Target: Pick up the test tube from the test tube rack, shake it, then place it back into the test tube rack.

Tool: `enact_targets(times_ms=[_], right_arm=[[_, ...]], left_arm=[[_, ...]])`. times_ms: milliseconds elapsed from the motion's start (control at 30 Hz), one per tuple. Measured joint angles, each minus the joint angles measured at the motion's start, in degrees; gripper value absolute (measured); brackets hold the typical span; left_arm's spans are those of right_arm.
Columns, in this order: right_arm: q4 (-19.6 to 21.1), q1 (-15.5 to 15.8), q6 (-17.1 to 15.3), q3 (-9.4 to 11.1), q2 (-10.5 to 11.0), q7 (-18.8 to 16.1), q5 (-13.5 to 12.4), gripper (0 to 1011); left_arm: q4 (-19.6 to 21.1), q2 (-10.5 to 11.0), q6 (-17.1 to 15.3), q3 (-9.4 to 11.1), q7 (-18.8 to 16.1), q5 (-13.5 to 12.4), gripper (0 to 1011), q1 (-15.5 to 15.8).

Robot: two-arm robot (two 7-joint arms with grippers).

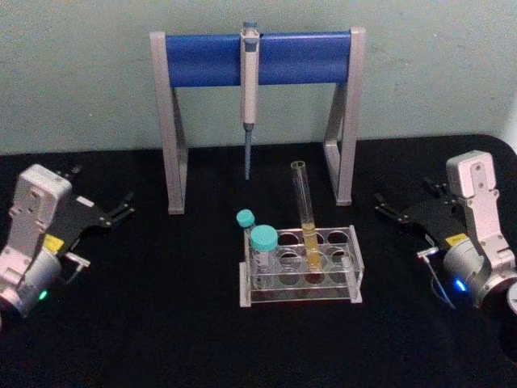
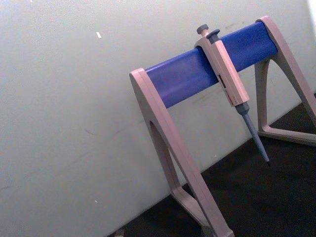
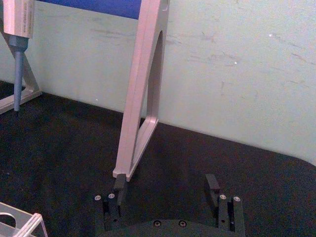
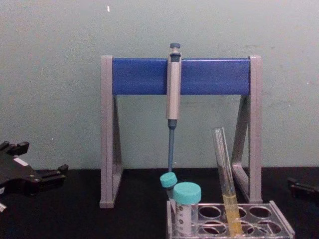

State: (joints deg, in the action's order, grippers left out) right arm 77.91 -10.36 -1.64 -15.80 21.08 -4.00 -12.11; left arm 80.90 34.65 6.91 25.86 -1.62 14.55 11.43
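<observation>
Head view: the test tube [image 1: 305,212] stands in the test tube rack [image 1: 300,267], in a hole of the back row near the middle, leaning slightly so its open mouth tips toward the robot's left. Yellow liquid fills its lower third. Two teal-capped tubes [image 1: 262,246] sit in the rack's left end, one behind the other. The remaining holes hold nothing. The rack rests on the black table [image 1: 161,323], just in front of the grey-legged stand [image 1: 174,121] with its blue crossbar, from which a pipette [image 1: 249,89] hangs tip down.

The left gripper [image 1: 121,212] hovers low over the table well to the left of the rack, its jaws wide apart. The right gripper [image 1: 388,212] sits well to the right, and the right wrist view shows its fingers [image 3: 120,185] spread wide, gripping nothing
</observation>
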Motion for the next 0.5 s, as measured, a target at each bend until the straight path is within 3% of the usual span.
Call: enact_targets(times_ms=[500], right_arm=[[0.0, 0.0, 0.01, 0.0, 0.0, 0.0, 0.01, 1000]], left_arm=[[0.0, 0.0, 0.0, 0.0, 0.0, 0.0, 1001, 0.0]])
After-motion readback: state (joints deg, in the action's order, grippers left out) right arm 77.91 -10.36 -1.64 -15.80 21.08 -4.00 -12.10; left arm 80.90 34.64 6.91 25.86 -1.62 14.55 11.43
